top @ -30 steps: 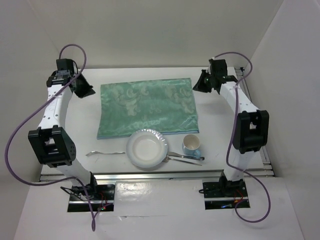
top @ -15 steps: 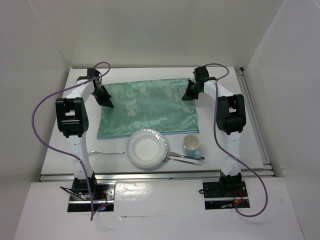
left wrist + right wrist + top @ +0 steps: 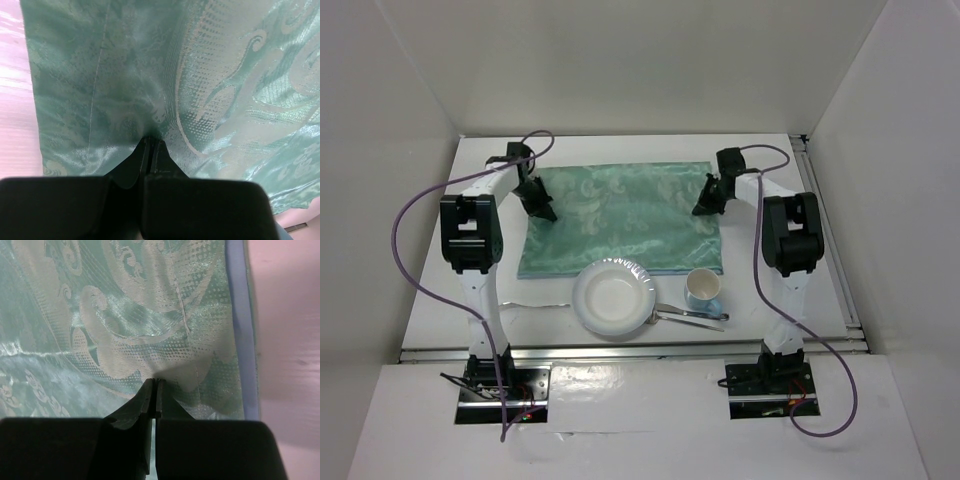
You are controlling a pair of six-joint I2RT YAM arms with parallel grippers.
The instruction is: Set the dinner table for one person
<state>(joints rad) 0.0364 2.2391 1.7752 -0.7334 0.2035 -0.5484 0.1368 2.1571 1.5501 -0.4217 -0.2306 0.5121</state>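
The white dinner table [image 3: 490,275] carries a teal-green patterned cloth mat [image 3: 620,215] at its middle. My left gripper [image 3: 542,210] is shut, pinching the mat near its left edge; the left wrist view shows the closed tips [image 3: 151,141] with cloth [image 3: 210,75] puckered around them. My right gripper [image 3: 703,208] is shut, pinching the mat near its right edge; the right wrist view shows the closed tips [image 3: 155,382] on the fabric [image 3: 125,315]. A white plate [image 3: 613,298] lies at the mat's near edge and overlaps it.
A cup stands right of the plate. A metal utensil [image 3: 690,316] lies in front of the cup. A fork [image 3: 530,304] lies left of the plate. A metal rail [image 3: 620,350] runs along the near edge.
Both arms swung in from the table's far corners onto the mat's side edges and closed on it. The mat's far edge has shifted slightly nearer and right.
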